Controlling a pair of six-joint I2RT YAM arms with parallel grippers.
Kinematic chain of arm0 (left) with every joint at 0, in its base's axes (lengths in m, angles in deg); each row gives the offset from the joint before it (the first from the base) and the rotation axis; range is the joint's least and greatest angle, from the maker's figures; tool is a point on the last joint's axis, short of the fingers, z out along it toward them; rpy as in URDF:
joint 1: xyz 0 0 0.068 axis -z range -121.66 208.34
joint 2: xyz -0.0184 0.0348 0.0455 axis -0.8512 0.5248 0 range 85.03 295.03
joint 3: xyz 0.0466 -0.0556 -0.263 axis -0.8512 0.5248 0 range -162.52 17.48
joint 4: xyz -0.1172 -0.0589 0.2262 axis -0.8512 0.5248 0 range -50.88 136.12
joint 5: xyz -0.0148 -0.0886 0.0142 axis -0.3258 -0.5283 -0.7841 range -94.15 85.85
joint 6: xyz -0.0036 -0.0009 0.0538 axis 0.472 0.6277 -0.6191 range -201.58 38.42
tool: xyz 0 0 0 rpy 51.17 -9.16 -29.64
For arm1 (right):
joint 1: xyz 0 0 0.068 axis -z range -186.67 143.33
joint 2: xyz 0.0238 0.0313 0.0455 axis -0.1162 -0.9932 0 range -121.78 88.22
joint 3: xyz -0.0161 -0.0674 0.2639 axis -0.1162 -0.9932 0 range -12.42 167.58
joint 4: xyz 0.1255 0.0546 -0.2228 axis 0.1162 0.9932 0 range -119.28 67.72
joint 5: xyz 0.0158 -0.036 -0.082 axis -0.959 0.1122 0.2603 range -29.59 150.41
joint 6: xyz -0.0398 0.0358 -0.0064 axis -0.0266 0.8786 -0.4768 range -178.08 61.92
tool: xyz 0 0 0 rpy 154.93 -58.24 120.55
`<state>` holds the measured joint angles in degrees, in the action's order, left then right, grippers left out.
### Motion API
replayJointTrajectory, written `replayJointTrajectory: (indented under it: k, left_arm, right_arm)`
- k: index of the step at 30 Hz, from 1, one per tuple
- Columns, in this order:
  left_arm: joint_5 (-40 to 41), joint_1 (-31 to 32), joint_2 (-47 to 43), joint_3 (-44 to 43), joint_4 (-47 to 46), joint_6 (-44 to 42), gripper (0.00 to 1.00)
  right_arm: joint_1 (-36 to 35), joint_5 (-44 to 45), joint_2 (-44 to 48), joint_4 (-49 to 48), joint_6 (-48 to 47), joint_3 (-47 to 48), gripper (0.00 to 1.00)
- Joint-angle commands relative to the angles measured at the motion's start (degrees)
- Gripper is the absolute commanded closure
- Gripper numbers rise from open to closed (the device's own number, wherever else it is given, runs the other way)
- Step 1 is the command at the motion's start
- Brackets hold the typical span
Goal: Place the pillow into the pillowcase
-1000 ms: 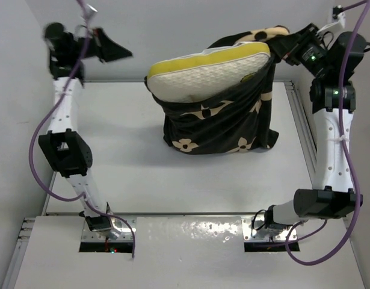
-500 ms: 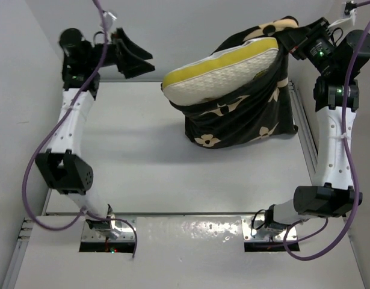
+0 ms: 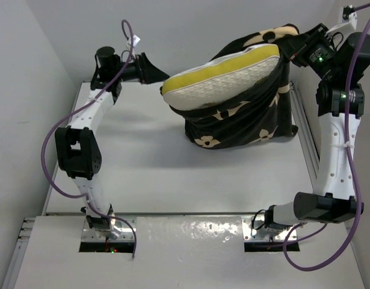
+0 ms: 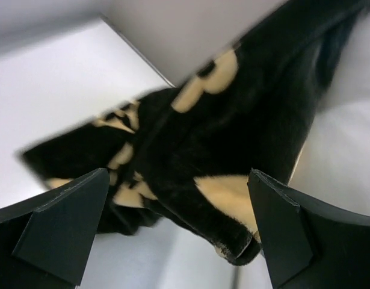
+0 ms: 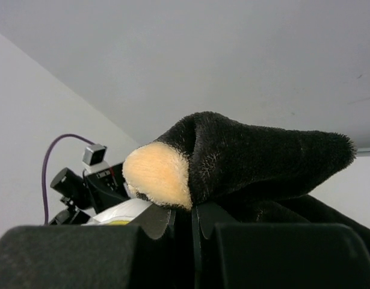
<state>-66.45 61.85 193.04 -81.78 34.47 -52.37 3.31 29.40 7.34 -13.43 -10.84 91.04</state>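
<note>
Tabletop: pillow partly inside pillowcase.

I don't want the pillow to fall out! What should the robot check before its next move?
1. Right gripper shut on the pillowcase's top edge: ok, the fabric is pinched and held up.
2. Left gripper open and ready to grab: ok, its fingers are spread wide.
3. Pillow fully inside: not ok, its yellow-edged end sticks out on the left.
4. Pillowcase edge far enough between the left fingers to pinch: cannot tell; the left wrist view shows fabric in front of them, but not how deep.
5. Pillowcase bottom resting on the table: ok.
</note>
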Motion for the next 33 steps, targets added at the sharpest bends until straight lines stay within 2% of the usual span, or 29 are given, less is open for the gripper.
replayJointTrajectory:
  k: [1, 3, 5, 8, 11, 13, 14, 15, 16, 18, 20, 21, 22, 23, 24, 26, 29, 30, 32, 33]
  left_arm:
    - [-9.48, 1.85, 0.01, 6.08, -17.79, 14.85, 0.0]
    - [-11.17, 1.94, -0.6, 9.78, -20.22, 16.31, 0.0]
    - [-12.66, 2.2, -0.95, 10.75, -17.95, 13.69, 0.0]
    - [-13.9, 2.99, -1.22, 9.88, -17.68, 14.38, 0.0]
    - [-14.42, 4.66, -1.48, 8.74, -21.36, 17.8, 0.02]
    - [-15.56, 6.24, -1.22, 7.78, -24.08, 20.6, 0.13]
    - [-15.83, 6.6, -1.04, 7.42, -24.62, 21.49, 0.28]
    - [-16.44, 6.95, -0.61, 7.07, -25.58, 23.33, 0.34]
    - [-16.79, 7.47, -0.26, 6.46, -26.29, 24.39, 0.46]
    - [-18.46, 7.48, 0.27, 5.49, -26.82, 26.85, 0.52]
    - [-19.87, 7.57, 0.54, 3.56, -26.04, 27.13, 0.66]
    - [-21.27, 7.31, 0.63, 2.68, -22.46, 25.39, 0.71]
    - [-22.06, 7.13, 0.71, 0.06, -19.21, 23.11, 0.89]
    - [-22.59, 6.87, 1.15, -1.79, -14.13, 19.86, 0.99]
    - [-23.64, 5.73, 1.42, -6.25, -3.55, 12.87, 1.0]
    - [-24.27, 3.8, 2.12, -9.71, 0.77, 11.48, 1.0]
    - [-20.68, -3.14, 1.86, -15.77, -7.0, 20.41, 1.0]
    - [-16.32, -8.29, 1.51, -17.35, -19.84, 29.41, 1.0]
    - [-11.64, -12.89, 2.2, -20.77, -35.43, 38.25, 1.0]
    - [-9.7, -15.7, 3.6, -30.45, -33.95, 39.33, 1.0]
  right_arm:
    - [-0.4, 1.56, 1.52, 4.52, -3.3, 3.32, 1.0]
    - [-0.4, 2.35, 1.6, 5.84, -4.08, 4.29, 1.0]
    - [-0.4, 2.88, 1.87, 6.38, -4.61, 4.47, 1.0]
    - [-0.4, 3.14, 2.22, 6.99, -5.14, 4.56, 1.0]
    - [-0.4, 3.41, 2.22, 7.43, -5.5, 4.73, 1.0]
    - [-0.4, 3.58, 2.31, 7.61, -5.76, 5.0, 1.0]
    - [-0.31, 3.84, 2.39, 7.78, -5.93, 5.0, 1.0]
    - [-0.4, 3.76, 2.48, 7.96, -6.02, 5.08, 1.0]
    - [-0.31, 3.93, 2.4, 8.05, -6.2, 5.17, 1.0]
    - [0.13, 3.85, 2.57, 8.49, -6.46, 5.17, 1.0]
    - [0.57, 3.85, 2.57, 8.75, -6.55, 5.0, 1.0]
    - [0.66, 3.85, 2.66, 8.67, -6.55, 4.82, 1.0]
    - [0.74, 3.93, 2.83, 8.66, -6.55, 4.39, 1.0]
    - [0.92, 3.93, 2.75, 8.49, -6.55, 4.12, 1.0]
    - [1.01, 3.85, 2.75, 8.31, -6.55, 3.77, 1.0]
    - [1.18, 4.28, 2.31, 8.66, -6.46, 3.59, 1.0]
    - [2.32, 5.08, 0.29, 10.5, -6.38, 5.17, 1.0]
    - [2.76, 5.34, -1.28, 10.68, -5.5, 7.0, 1.0]
    - [4.51, 5.17, -3.04, 9.73, -3.49, 9.12, 1.0]
    - [4.96, 5.08, -3.58, 8.76, -2.26, 11.56, 1.0]
